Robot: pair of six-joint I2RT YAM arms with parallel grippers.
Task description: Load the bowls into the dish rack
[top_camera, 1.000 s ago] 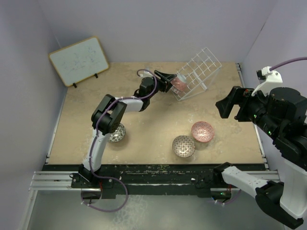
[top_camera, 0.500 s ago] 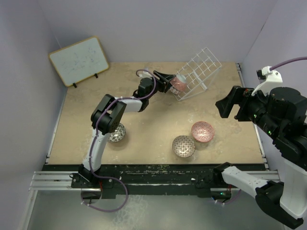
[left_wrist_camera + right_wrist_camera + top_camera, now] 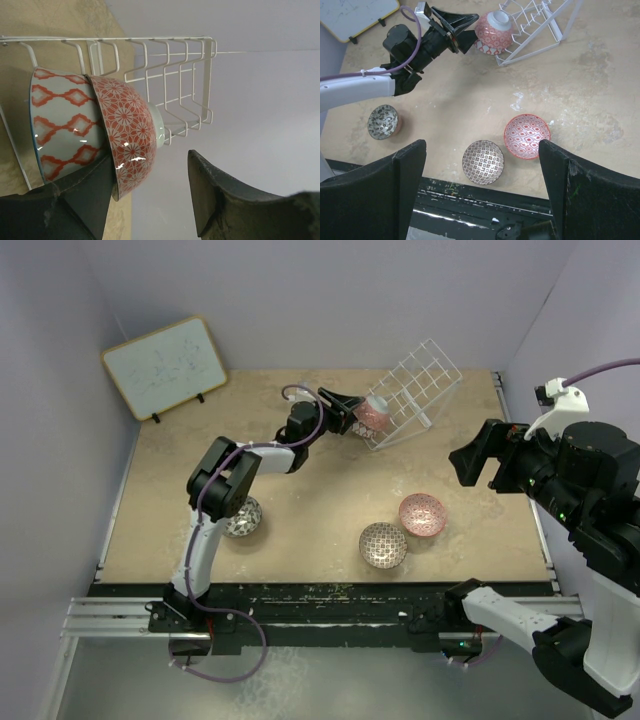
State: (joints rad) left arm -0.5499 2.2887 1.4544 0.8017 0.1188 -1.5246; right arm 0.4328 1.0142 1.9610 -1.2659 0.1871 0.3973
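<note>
The white wire dish rack (image 3: 418, 388) stands tilted at the far side of the table. Two bowls sit nested on edge in the rack (image 3: 170, 75): a red floral one (image 3: 127, 127) against a red-diamond one (image 3: 62, 125). My left gripper (image 3: 152, 175) is open just beside them, its lower finger (image 3: 85, 200) next to the floral bowl's rim and its other finger well apart from it. Three bowls lie on the table: pink (image 3: 422, 514), brownish lattice (image 3: 383, 544) and grey-white (image 3: 242, 517). My right gripper (image 3: 481, 150) hangs open high above the right side, holding nothing.
A wood-framed whiteboard (image 3: 165, 366) leans at the far left corner. The left arm (image 3: 215, 490) stretches across the table's middle towards the rack. The black base rail (image 3: 330, 605) runs along the near edge, and purple walls close in the sides.
My left gripper has hardly moved and is still beside the bowls in the rack. The bowls and the right arm have not moved.
</note>
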